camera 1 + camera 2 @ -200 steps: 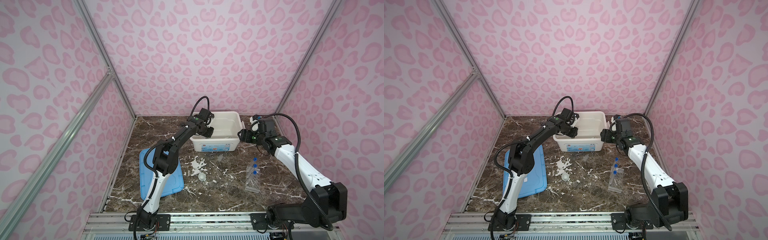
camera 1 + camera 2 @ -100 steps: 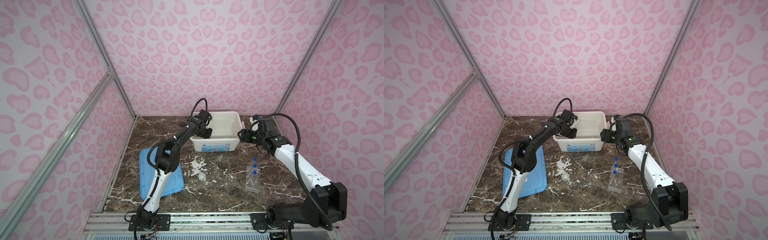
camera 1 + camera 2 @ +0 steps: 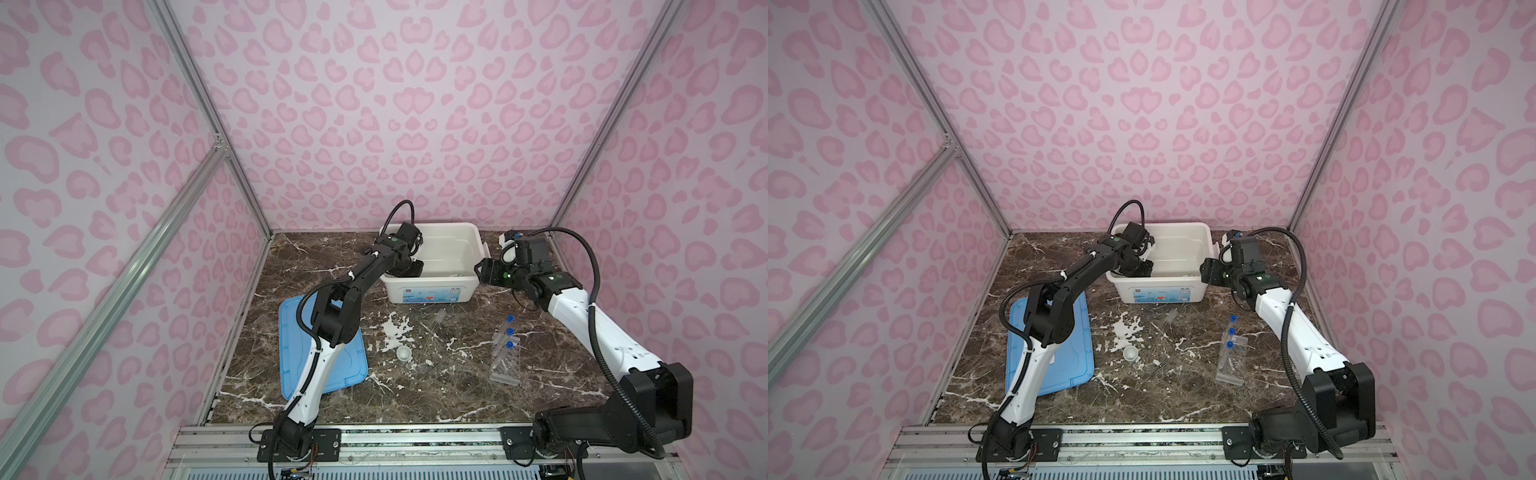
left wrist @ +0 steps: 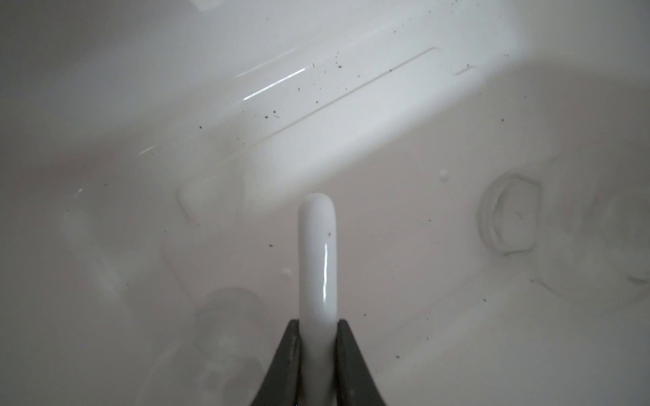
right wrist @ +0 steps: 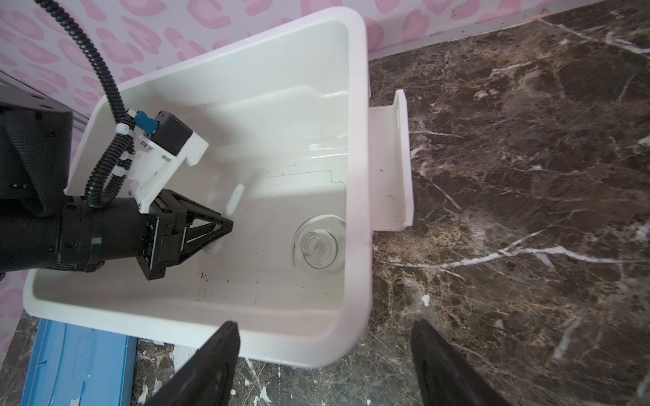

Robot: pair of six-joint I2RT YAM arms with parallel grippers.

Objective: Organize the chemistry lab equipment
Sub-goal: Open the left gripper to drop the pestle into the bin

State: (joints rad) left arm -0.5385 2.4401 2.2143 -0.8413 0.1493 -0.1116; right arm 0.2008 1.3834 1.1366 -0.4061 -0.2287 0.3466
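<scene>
Left wrist view shows your left fingers clamped on the pestle inside the bin; right fingers stand apart. Release low: a drop may chip it or strike what appears a glass beaker nearby.

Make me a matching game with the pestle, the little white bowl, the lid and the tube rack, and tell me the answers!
Things:
1. pestle
2. mortar bowl
3. lid
4. tube rack

Clues:
A. small and white, alone on the marble table
B. clear, with blue-capped tubes in it
C. gripped by the left gripper inside the white bin
D. blue, lying flat on the table

Pairs: 1-C, 2-A, 3-D, 4-B
</scene>
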